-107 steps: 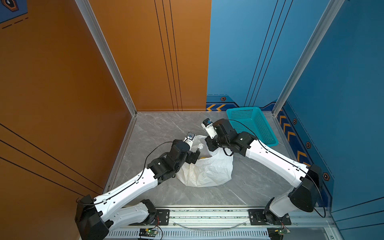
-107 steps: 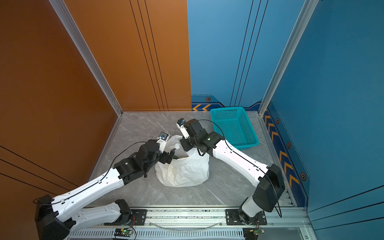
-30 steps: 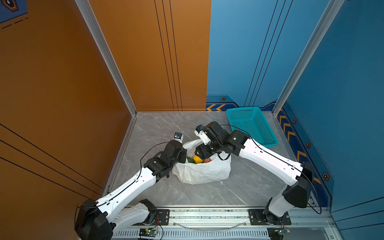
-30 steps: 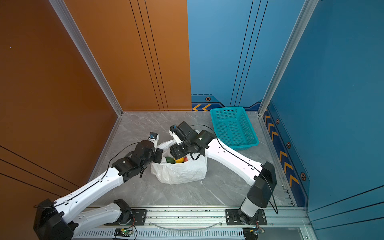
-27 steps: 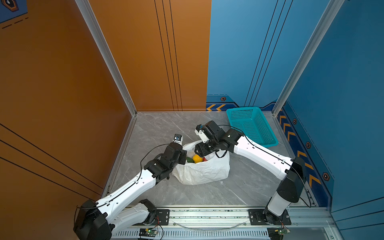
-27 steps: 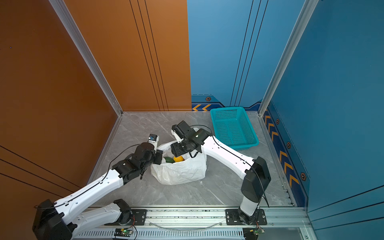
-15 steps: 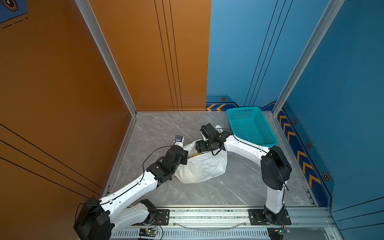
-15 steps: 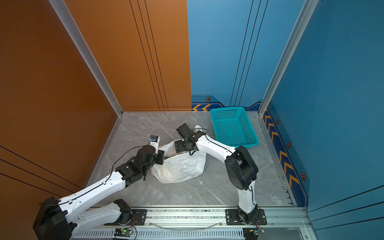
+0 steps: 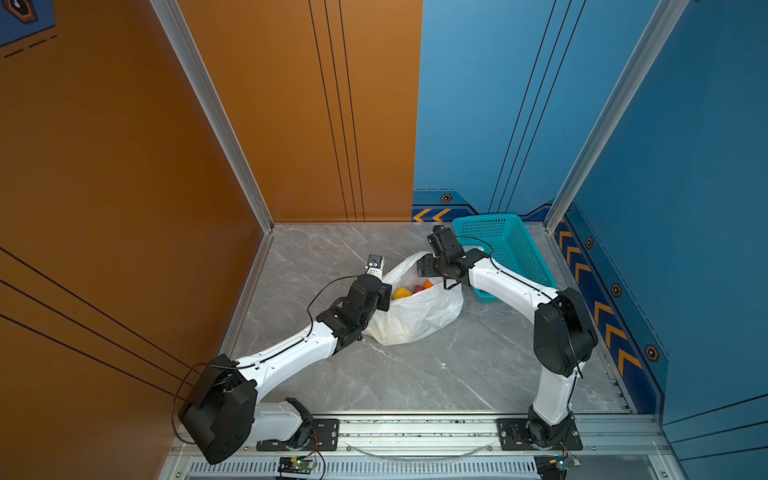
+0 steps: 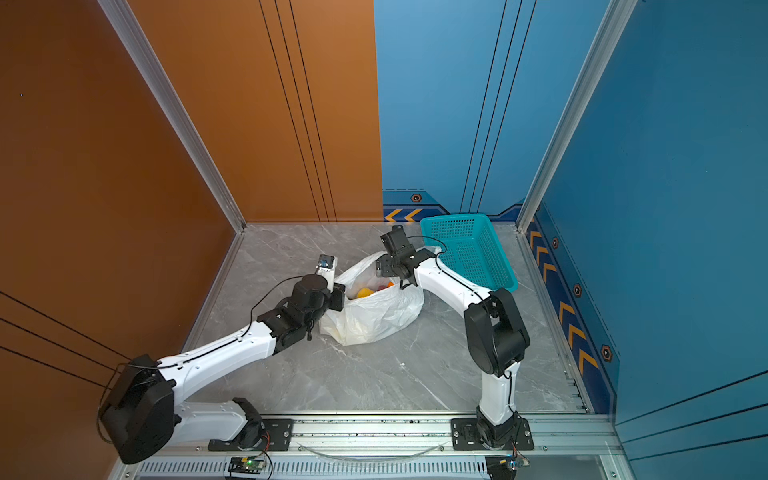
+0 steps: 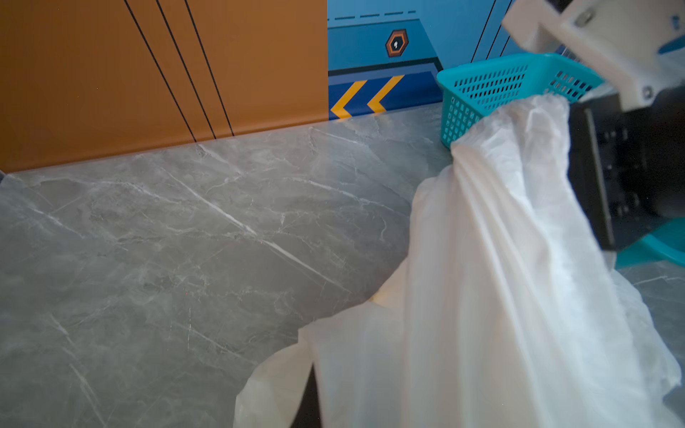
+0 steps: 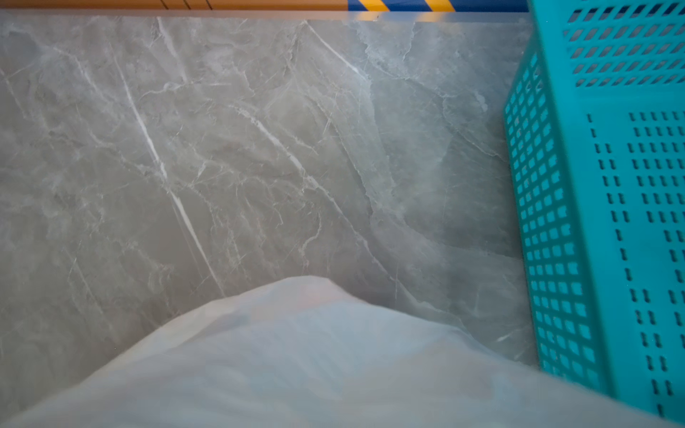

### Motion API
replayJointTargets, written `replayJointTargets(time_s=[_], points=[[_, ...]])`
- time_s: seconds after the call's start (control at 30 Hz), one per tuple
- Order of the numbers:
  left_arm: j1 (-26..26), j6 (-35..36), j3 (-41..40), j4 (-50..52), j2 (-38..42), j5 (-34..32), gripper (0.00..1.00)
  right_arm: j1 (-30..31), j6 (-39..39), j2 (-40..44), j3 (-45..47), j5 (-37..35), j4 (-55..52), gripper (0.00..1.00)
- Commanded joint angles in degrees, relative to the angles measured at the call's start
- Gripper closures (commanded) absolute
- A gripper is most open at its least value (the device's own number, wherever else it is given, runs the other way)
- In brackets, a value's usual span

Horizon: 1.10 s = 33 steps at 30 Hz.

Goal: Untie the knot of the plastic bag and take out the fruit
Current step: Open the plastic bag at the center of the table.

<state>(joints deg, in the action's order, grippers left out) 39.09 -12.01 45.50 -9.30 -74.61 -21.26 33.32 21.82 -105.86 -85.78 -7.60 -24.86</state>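
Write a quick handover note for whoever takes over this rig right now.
Left gripper: shut on the plastic bag's rim.
Right gripper: at the opposite rim; fingers hidden, open or shut unclear.
Fruit: all visible pieces inside the bag, beside the teal basket.
Done: mouth open, no knot seen.
Left: take out the fruit.

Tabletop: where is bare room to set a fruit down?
Bare marble tabletop runs from the plastic bag to the front rail, and between bag and orange wall. Crowded between bag and teal basket, where the right end effector sits.
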Motion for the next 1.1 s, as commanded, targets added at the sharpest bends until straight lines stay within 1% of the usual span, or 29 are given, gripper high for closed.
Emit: replayJointTargets(time_s=[0.0,0.13,0.17,0.33,0.5,0.67,0.73,0.83,0.97,1.07], points=[[1.0,0.0,0.7,-2.4,0.7,-1.1,1.0,4.2,-2.5,6.2,2.3,4.5,-6.0,0.06],[1.0,-2.7,-2.1,-2.0,2.5,-2.0,1.0,6.5,-0.3,8.6,4.8,5.1,-6.9,0.06],[1.0,-3.3,-2.8,-2.0,2.9,-2.1,1.0,8.4,0.4,8.9,5.2,5.1,-7.1,0.06],[1.2,-5.7,-4.4,-0.5,4.6,-2.5,1.0,11.0,2.9,8.5,5.7,5.6,-8.4,0.07],[1.1,-7.3,-5.9,-0.6,5.8,-2.5,1.0,11.4,3.4,6.3,6.4,5.2,-7.9,0.1],[-0.2,-9.5,-6.9,-0.6,6.5,-2.0,1.0,11.0,3.7,7.4,8.1,7.9,-11.2,0.11],[-1.0,-10.1,-7.2,-0.6,6.5,-1.4,1.0,11.8,3.1,8.2,10.0,8.4,-13.8,0.11],[-1.9,-11.0,-7.5,-0.9,6.4,-0.8,1.0,13.8,3.4,10.1,15.2,9.2,-15.4,0.11],[-2.0,-11.4,-7.7,-0.6,6.6,-1.0,1.0,17.2,5.9,14.0,21.9,9.6,-15.8,0.1],[-2.1,-12.0,-8.2,-0.3,6.7,-0.6,1.0,20.6,8.1,14.7,24.8,9.4,-15.9,0.09]])
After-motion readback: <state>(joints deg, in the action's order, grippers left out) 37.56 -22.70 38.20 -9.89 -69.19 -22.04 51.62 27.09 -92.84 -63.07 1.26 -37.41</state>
